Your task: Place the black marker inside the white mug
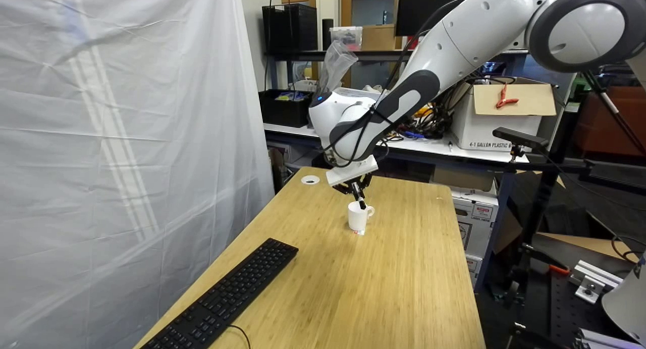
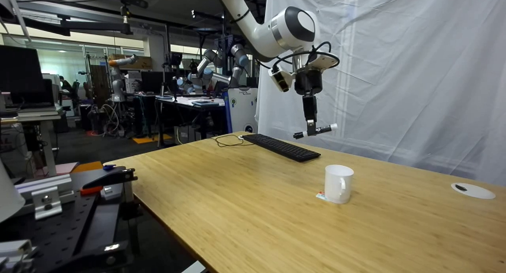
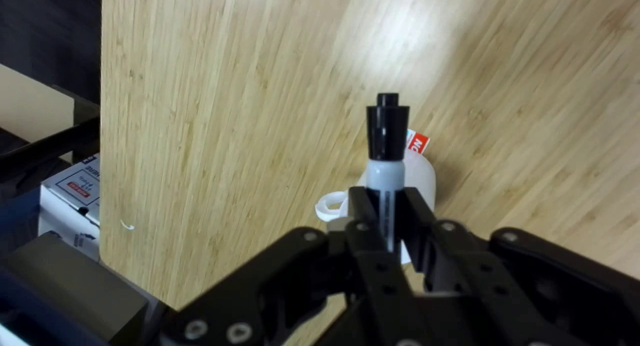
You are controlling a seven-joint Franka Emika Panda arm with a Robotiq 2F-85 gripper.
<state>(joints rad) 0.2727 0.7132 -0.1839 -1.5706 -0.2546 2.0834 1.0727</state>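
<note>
My gripper [image 2: 311, 127] is shut on the black marker [image 2: 326, 128], held across its middle. The marker lies nearly level in the air, its whitish end slightly higher than its dark end. Below it the white mug [image 2: 335, 188] stands upright on the table, with clear air between the two. In the wrist view the marker's black cap [image 3: 387, 133] points away from the fingers, and the mug [image 3: 422, 178] is partly hidden behind the marker and the fingers. The mug's handle [image 3: 330, 206] shows on the left there. From another side, the marker's dark end [image 1: 362, 204] overlaps the mug [image 1: 357, 219].
A small red-and-white paper [image 2: 321, 195] lies at the mug's base. The long black keyboard [image 1: 227, 293] runs along the table's curtain side. A flat white round object [image 2: 472, 191] sits near the table's edge. A white curtain [image 1: 126, 137] hangs beside the table.
</note>
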